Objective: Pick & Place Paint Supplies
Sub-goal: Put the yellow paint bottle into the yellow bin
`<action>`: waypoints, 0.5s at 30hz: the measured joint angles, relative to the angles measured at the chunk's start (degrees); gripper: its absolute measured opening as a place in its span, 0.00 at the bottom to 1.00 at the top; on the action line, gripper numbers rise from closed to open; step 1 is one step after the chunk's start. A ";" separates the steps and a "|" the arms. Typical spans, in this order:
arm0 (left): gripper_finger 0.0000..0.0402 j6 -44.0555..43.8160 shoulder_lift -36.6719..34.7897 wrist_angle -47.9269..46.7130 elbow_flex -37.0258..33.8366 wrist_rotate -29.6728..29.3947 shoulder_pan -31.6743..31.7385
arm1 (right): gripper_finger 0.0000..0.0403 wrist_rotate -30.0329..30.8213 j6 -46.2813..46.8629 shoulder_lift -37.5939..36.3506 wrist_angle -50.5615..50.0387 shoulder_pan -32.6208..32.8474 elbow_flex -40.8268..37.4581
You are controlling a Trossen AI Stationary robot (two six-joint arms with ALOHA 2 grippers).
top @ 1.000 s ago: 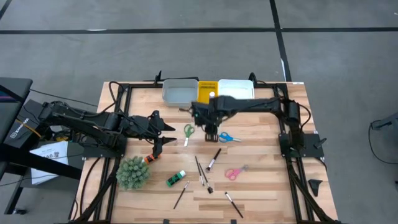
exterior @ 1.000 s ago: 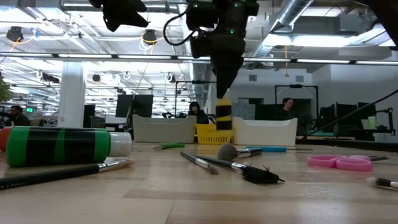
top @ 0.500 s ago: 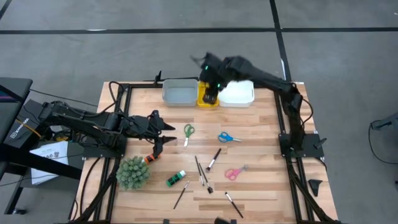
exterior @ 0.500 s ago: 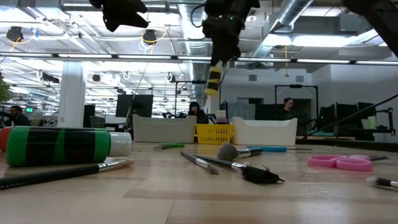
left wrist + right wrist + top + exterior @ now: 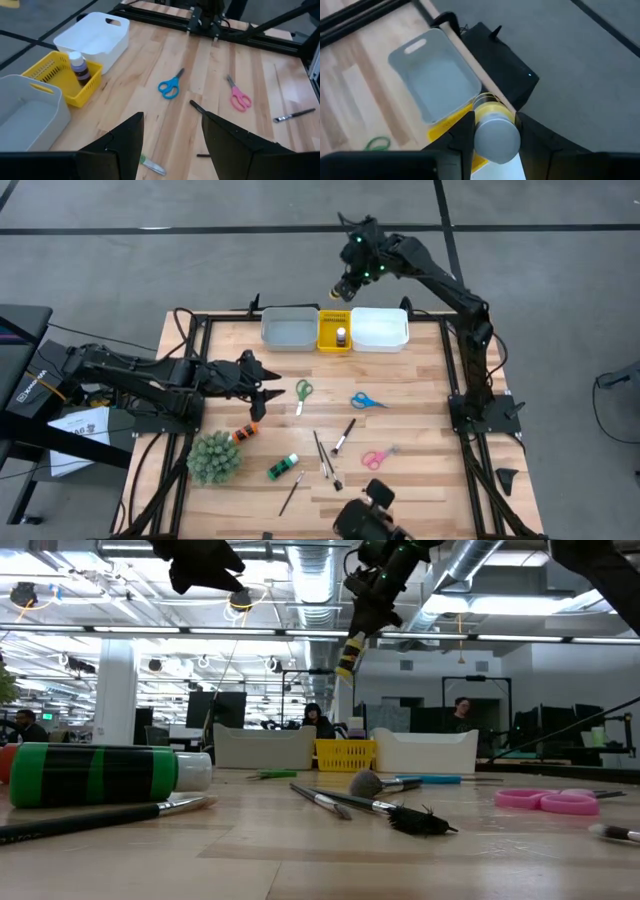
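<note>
My right gripper (image 5: 345, 280) hangs high over the table's far edge, behind the trays, shut on a yellow paint bottle with dark stripes (image 5: 350, 652). My left gripper (image 5: 262, 385) waits open above the table's left middle with nothing between its fingers (image 5: 125, 145). On the wood lie green scissors (image 5: 303, 392), blue scissors (image 5: 367, 401), pink scissors (image 5: 377, 457), a green bottle (image 5: 283, 467), an orange bottle (image 5: 243, 433) and several brushes (image 5: 322, 452). A small dark bottle (image 5: 80, 69) stands in the yellow tray (image 5: 328, 343). My right gripper pinches the yellow bottle between its two fingers, on opposite sides of the body near the grey cap (image 5: 496, 137). The bottle lies along the fingers, and its striped body (image 5: 346, 662) sticks out below them. It is tilted and lifted clear, high above the trays.
A grey tray (image 5: 288, 330), the yellow tray and a white tray (image 5: 380, 328) stand side by side at the far edge. A spiky green plant ball (image 5: 214, 457) sits at the near left. A dark object (image 5: 365, 515) shows at the near edge.
My right gripper has risen from over the table's middle and swung toward the far edge, past the yellow tray, carrying the yellow bottle. The bottle has gone from hanging upright to tilted.
</note>
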 joint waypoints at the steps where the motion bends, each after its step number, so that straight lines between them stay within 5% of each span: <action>1: 0.48 -0.01 0.00 0.19 0.00 0.00 0.22 | 0.28 -0.01 0.02 0.00 0.04 -0.55 0.03; 8: 0.48 -0.94 0.00 1.52 0.00 0.02 1.65 | 0.28 -2.30 2.46 0.61 4.28 -4.94 0.22; 15: 0.48 -1.56 0.00 3.09 0.00 0.02 2.29 | 0.28 -4.82 2.62 11.14 3.02 -4.90 4.67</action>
